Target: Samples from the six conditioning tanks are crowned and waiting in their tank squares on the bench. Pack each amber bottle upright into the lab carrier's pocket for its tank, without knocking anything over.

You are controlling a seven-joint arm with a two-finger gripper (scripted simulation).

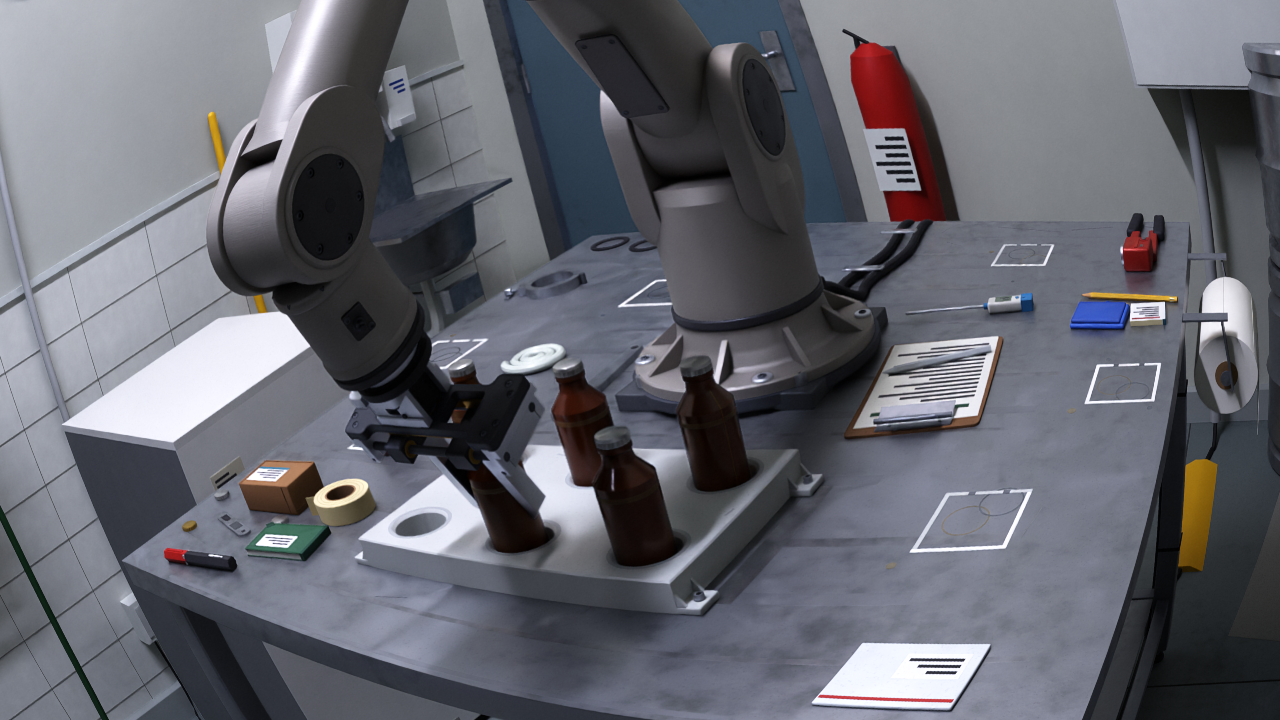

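Observation:
On the bench's near left a white lab carrier point(582, 519) holds several amber bottles upright in its pockets. One stands at the far right point(712, 425), one in the far middle point(579, 419), one at the near right point(632, 497). My gripper point(488, 466) is closed around a bottle point(506, 515) seated in the near middle pocket, its upper part hidden by the fingers. Another capped bottle point(462, 376) shows behind the gripper, mostly hidden. The near left pocket point(422, 523) is empty.
A brown box point(279, 485), tape roll point(344, 501), green book point(287, 541) and red marker point(200, 560) lie left of the carrier. A clipboard point(926, 385) lies right of the robot base. White tank squares point(972, 520) are marked across the bench, and a card point(902, 674) lies near the front edge.

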